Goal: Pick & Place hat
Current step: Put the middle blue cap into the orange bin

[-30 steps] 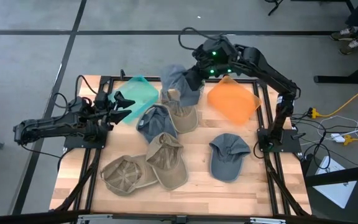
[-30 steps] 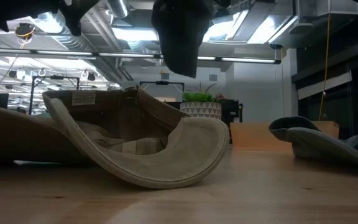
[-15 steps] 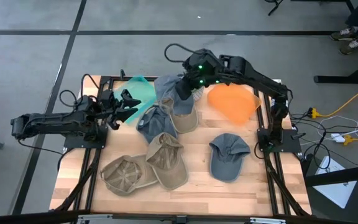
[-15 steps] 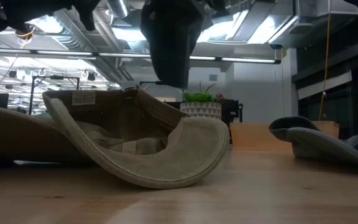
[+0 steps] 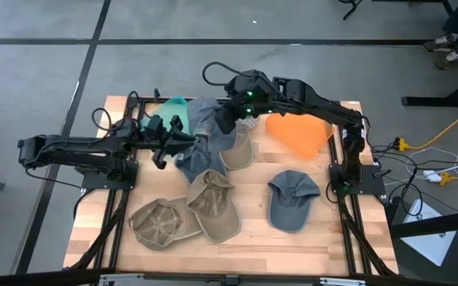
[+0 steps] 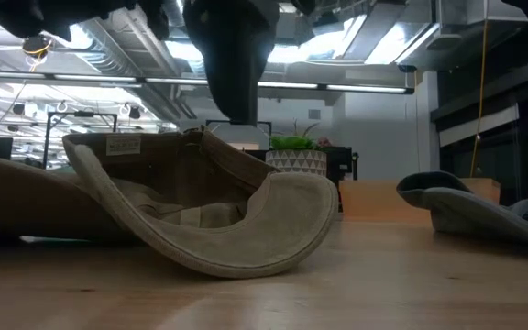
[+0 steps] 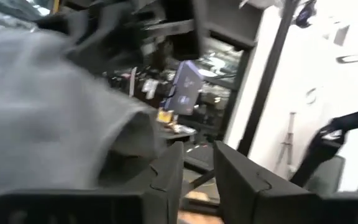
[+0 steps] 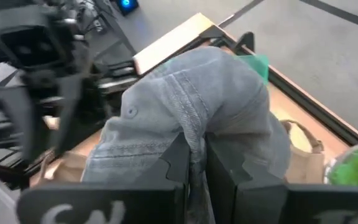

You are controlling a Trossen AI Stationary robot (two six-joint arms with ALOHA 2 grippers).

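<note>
A grey-blue hat (image 5: 207,119) hangs over the far middle of the table from my right gripper (image 5: 227,117), which is shut on it. The same hat fills the right wrist view (image 8: 166,118) and shows as a dark shape at the top of the low view (image 6: 232,55). My left gripper (image 5: 183,141) reaches in from the table's left, just beside the hat's lower left edge. Its fingers (image 7: 166,180) stand a narrow gap apart with nothing between them. The grey cloth (image 7: 48,106) lies along one finger's outer side; whether they touch, I cannot tell. My right gripper pinches a raised fold of the hat's crown (image 8: 191,134) between its two fingers. The fingers come from the table's right, slanting down. The hat hangs below and ahead of them, slack and clear of the table and of the hats under it.
Two tan hats (image 5: 213,205) (image 5: 159,221) lie near the front left, a grey-blue one (image 5: 293,199) at the right. Another blue hat (image 5: 191,159) and a tan one (image 5: 237,151) lie under the held hat. A teal sheet (image 5: 169,107) and an orange one (image 5: 296,131) lie at the far edge.
My right gripper has carried the hanging hat toward the table's left. My left gripper has moved toward the table's right, up to the hat, and its wide-spread fingers have closed to a narrow gap.
</note>
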